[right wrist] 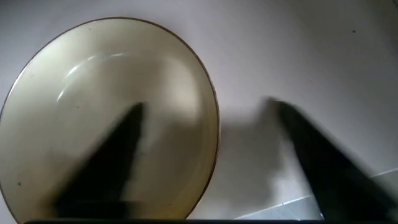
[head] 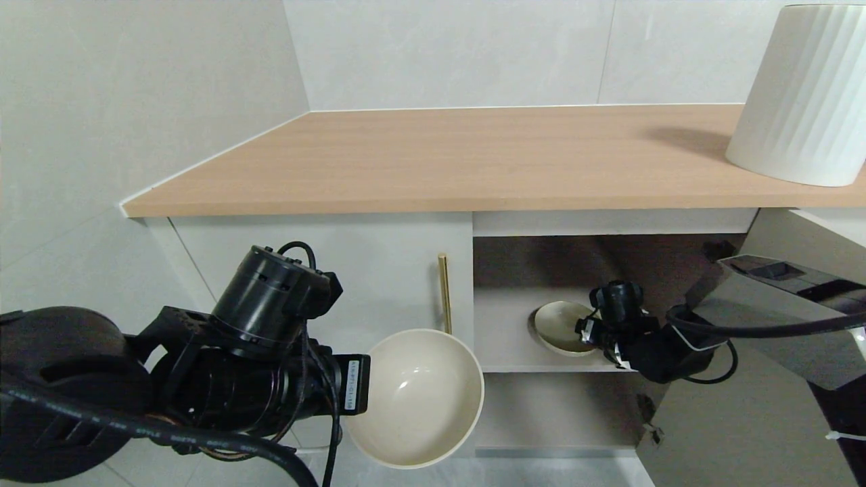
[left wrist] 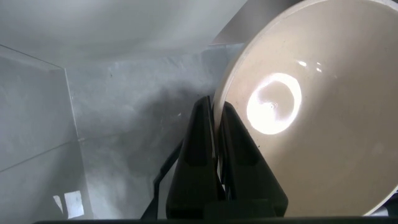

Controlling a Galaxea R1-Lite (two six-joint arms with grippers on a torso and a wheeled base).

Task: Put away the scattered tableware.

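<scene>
Left gripper (left wrist: 215, 109) is clamped on the rim of the cream bowl (head: 419, 399), near left, before the closed cabinet door (head: 338, 250). Right gripper (right wrist: 206, 107), fingers apart, is over the edge of the plate (head: 561, 328), which lies on the open cabinet's shelf (head: 507, 341), farther right.

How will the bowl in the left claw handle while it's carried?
Probably rigid and breakable: the bowl looks like glazed ceramic. Its glossy rim may slip, since the left claw pinches only one edge. Held off centre, it could pivot or tilt.
</scene>
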